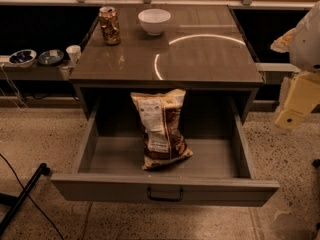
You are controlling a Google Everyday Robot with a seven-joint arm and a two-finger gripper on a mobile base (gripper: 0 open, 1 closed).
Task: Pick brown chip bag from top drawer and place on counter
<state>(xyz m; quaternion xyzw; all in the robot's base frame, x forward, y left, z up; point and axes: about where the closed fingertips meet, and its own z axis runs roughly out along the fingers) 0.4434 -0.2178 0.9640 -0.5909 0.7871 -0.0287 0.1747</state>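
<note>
The brown chip bag (160, 129) lies in the open top drawer (165, 188), leaning against the back with its pale label panel facing up. The drawer is pulled out, with its dark handle (165, 194) on the front panel. The counter (200, 59) above it is glossy grey-brown and reflects a bright ring of light. White and cream parts of my arm (299, 96) show at the right edge, beside the drawer and apart from it. My gripper is in view there, open.
A patterned can (109, 25) and a white bowl (154, 21) stand at the back of the counter. A low shelf at the left holds small bowls (22, 57) and a white cup (73, 53). A dark pole (22, 199) crosses the speckled floor at the lower left.
</note>
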